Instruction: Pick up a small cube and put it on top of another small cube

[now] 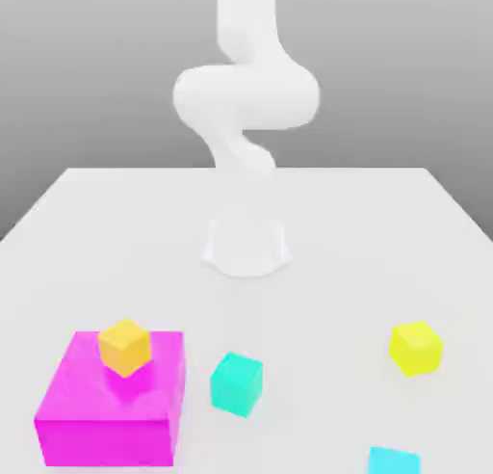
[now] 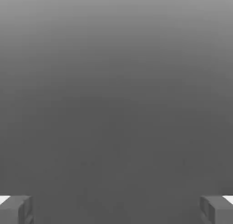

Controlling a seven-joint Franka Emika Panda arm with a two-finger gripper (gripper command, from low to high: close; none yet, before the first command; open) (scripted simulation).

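The lemon-yellow cube [image 1: 416,348] sits alone on the white table [image 1: 385,231], toward the exterior view's right, well apart from the teal cube [image 1: 237,383]. The orange-yellow cube [image 1: 124,346] rests atop the magenta block [image 1: 111,409] at the left. A cyan cube [image 1: 393,460] lies at the near edge. My pincer [image 2: 116,209] is released, fingers [image 2: 16,209] spread wide over plain grey.

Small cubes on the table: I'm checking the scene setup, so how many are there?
4. Orange-yellow cube atop the magenta block; teal cube beside it; lemon-yellow cube at the exterior view's right; cyan cube cut off below.
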